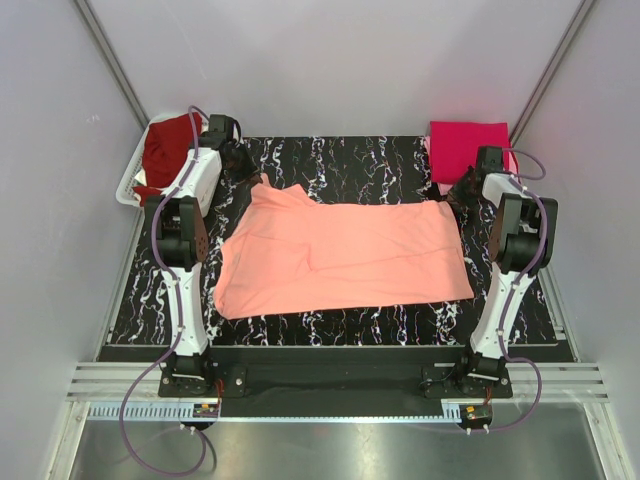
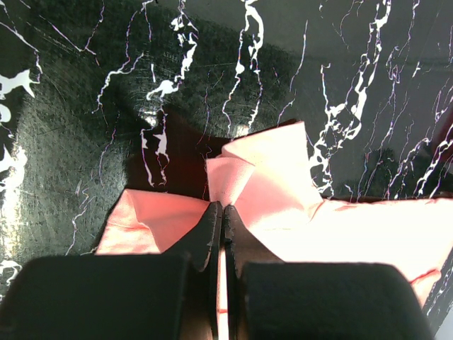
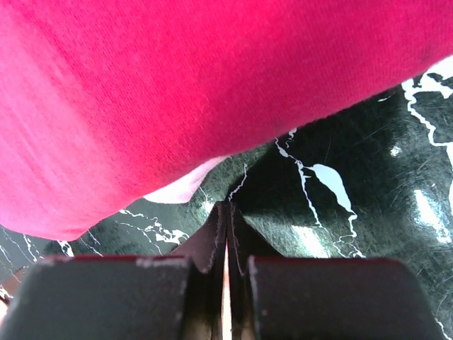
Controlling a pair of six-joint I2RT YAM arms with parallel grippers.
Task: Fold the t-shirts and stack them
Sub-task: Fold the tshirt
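Observation:
A salmon-peach t-shirt lies spread flat on the black marbled mat. My left gripper is at the shirt's far left corner. In the left wrist view it is shut on a bunched fold of the salmon cloth. At the shirt's far right corner my right gripper is shut too. From the right wrist, only a thin peach strip shows between its closed fingers. A folded crimson t-shirt lies just beyond it, filling the top of the right wrist view, with a light pink edge under it.
A white basket at the far left corner holds a dark maroon t-shirt. Grey walls close in both sides and the back. Both arm bases stand at the mat's near edge.

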